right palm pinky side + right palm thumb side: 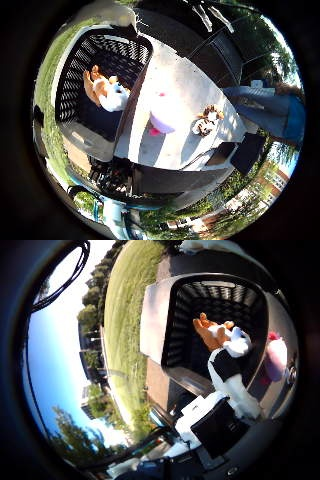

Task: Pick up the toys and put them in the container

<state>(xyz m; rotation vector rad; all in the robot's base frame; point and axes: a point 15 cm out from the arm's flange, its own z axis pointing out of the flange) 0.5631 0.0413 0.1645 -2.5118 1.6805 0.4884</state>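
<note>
- Step in hand, as I judge it: one toy is binned and two are left, so the hand is between drops, above the container.
- Orange-and-white plush fox (105,91) lies inside the black slatted basket (75,75), on its floor near the wall that faces the tabletop.
- Lilac-and-pink plush toy (162,116) sits on the grey tabletop (195,80), just beside the basket's outer wall.
- Small brown-and-white plush dog (206,121) is also on the tabletop, near the lilac toy but apart from it, toward the table's far edge.
- Robot hand (230,385): one white-and-black finger shows in the thumb side view, reaching out fairly straight over the basket rim, nothing in it; reads as relaxed and empty.
- Next move calls for swinging off the basket to over the lilac toy, the nearer one, then coming down and closing around its soft body.
- Little finger side view only: the dog, the full tabletop, and a person in blue at the table's far side, touching nothing.
- Thumb side view only: the finger itself; the dog is out of view there.
</note>
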